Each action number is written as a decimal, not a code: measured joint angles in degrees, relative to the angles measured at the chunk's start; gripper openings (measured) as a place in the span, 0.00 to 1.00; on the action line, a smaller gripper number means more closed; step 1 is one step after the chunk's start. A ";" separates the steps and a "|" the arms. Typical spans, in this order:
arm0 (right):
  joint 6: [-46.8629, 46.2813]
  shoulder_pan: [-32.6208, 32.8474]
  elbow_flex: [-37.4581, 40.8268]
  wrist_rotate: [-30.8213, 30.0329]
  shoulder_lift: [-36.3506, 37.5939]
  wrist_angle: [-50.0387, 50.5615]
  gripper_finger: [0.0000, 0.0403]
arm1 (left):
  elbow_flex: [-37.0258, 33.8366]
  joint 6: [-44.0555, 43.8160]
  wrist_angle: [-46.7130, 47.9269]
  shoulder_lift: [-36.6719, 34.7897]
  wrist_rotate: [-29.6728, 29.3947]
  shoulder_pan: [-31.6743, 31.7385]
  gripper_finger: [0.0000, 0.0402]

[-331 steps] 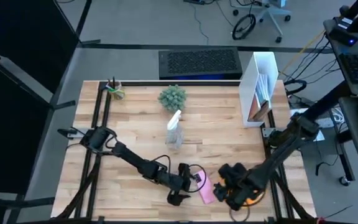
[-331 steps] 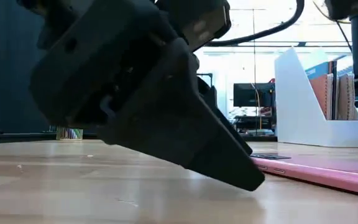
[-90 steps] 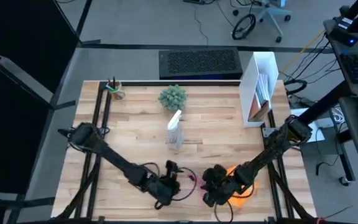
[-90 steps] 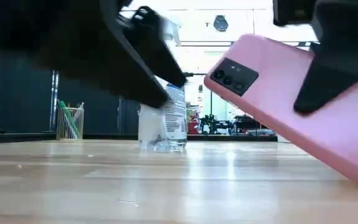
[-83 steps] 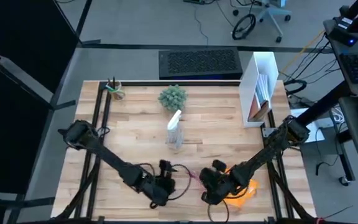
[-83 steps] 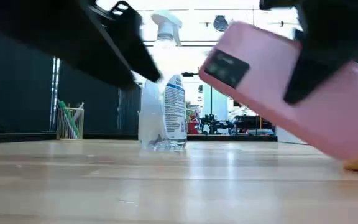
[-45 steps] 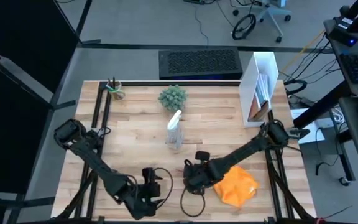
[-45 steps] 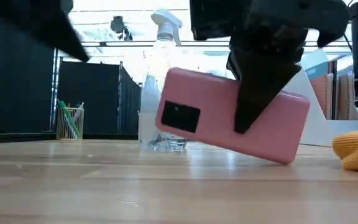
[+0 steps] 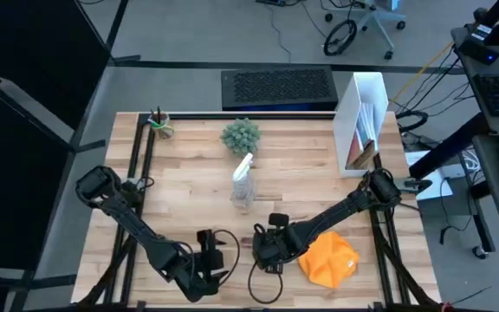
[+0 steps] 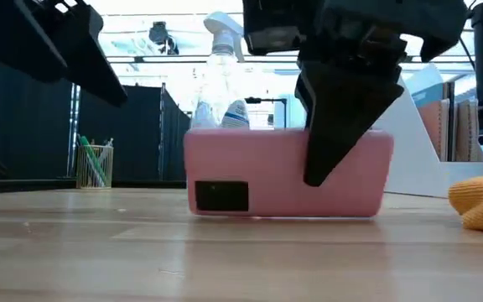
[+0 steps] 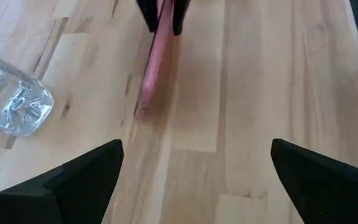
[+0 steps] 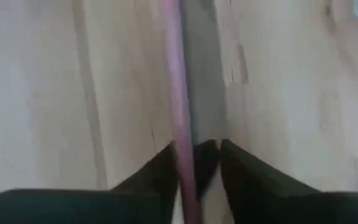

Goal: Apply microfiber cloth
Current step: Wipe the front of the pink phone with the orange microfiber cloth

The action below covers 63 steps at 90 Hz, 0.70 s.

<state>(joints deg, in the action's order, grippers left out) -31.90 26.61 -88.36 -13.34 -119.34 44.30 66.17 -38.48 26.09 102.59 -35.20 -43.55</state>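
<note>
The pale wooden plank bench (image 9: pixel 189 186) is carrying everything, and its near edge is running out of the high view. Well beyond the right pincer (image 9: pixel 264 247), toward the far right corner, a white file holder (image 9: pixel 362 121) is standing upright; in the low view it is partly hidden behind that pincer. The microfiber cloth (image 9: pixel 327 257), a soft orange-yellow heap with rumpled folds, is lying on the bench just beside the right pincer on its outer side, partly under the right arm; in the low view only its rounded edge (image 10: pixel 481 198) is showing, cut off by the frame. The right pincer is clamping a pink phone (image 10: pixel 288 174), a flat slab with rounded corners, which is standing on its long edge on the wood; from above the phone is too thin to make out, and in the right wrist view it is appearing only as a pink strip (image 12: pixel 178 112) between the dark fingers. A clear plastic spray bottle (image 9: pixel 243 182) with a white trigger head is standing beyond the right pincer, half hidden behind the phone in the low view. The left pincer (image 9: pixel 204 256) is hanging just beside the right one on its inner side, fingers (image 11: pixel 73 180) spread wide and holding nothing
</note>
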 joint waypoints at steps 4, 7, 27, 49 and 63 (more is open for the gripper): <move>0.00 0.00 0.00 0.02 -0.52 -0.30 0.36 | 0.00 0.00 0.02 0.00 -0.02 0.02 0.98; 0.00 0.00 0.00 0.02 -0.71 -0.49 0.39 | 0.00 0.00 0.00 -0.01 -0.02 0.02 0.98; -0.35 0.46 0.00 1.62 -0.93 -0.83 0.56 | 0.02 0.24 0.13 0.00 0.12 -0.03 0.98; -5.39 0.75 0.00 8.86 1.49 3.92 0.65 | 0.02 -0.27 0.13 -0.02 0.22 0.02 0.98; -9.64 5.00 -0.01 3.53 6.87 14.18 0.65 | 0.02 -3.01 0.61 -0.02 0.46 0.02 0.98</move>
<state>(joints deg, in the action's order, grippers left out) -41.54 31.61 -88.37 -9.82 -112.47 58.48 66.19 -41.49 26.70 102.56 -34.74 -43.53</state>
